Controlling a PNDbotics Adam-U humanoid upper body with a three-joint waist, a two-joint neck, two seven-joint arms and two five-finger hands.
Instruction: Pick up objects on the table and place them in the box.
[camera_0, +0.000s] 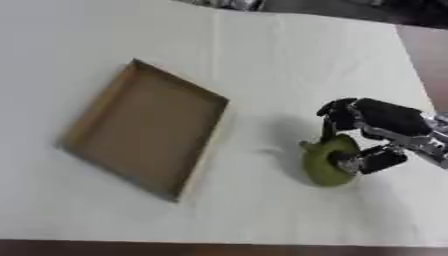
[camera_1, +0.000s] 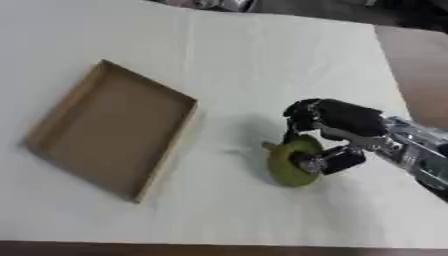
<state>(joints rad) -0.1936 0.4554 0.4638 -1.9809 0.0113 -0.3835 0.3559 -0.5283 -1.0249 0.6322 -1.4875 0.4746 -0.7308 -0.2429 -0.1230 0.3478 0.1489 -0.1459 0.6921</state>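
Observation:
A green pear-like fruit (camera_0: 322, 162) lies on the white table, to the right of the box. My right hand (camera_0: 376, 124) reaches in from the right edge, its black fingers and thumb curled round the fruit from above and from the right. The shallow brown cardboard box (camera_0: 98, 109) lies open and askew on the left half of the table, with nothing inside it. My left hand shows in neither view.
The white cloth covers the table (camera_0: 262, 55). Its front edge runs along the bottom of the picture and its right edge slants down past the upper right corner, where darker floor shows. Dark shapes sit at the far edge.

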